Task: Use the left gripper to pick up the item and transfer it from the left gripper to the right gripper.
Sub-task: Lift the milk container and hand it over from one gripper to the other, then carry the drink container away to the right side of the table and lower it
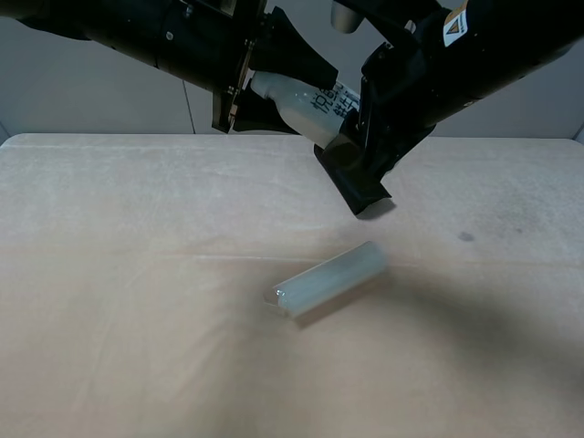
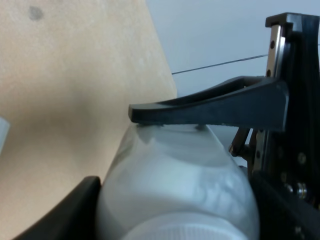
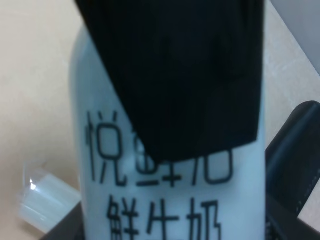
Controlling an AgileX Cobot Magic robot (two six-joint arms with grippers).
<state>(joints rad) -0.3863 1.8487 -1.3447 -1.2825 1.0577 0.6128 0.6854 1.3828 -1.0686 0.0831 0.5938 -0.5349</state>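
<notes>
The item (image 1: 301, 100), a small white bottle with dark printed characters, hangs in the air above the far part of the table, held from both ends. My left gripper (image 1: 290, 89) is shut on its cap end; in the left wrist view a black finger (image 2: 210, 107) lies along the bottle (image 2: 175, 185). My right gripper (image 1: 354, 128), on the arm with the yellow warning sticker (image 1: 455, 27), is shut on the printed end. A broad black finger (image 3: 175, 65) covers part of the bottle (image 3: 95, 80) in the right wrist view.
A translucent pale cylinder (image 1: 330, 278) lies on its side on the beige tablecloth (image 1: 137, 274), below and in front of the grippers. It also shows at an edge of the right wrist view (image 3: 42, 200). A small dark spot (image 1: 466, 236) marks the cloth at the right.
</notes>
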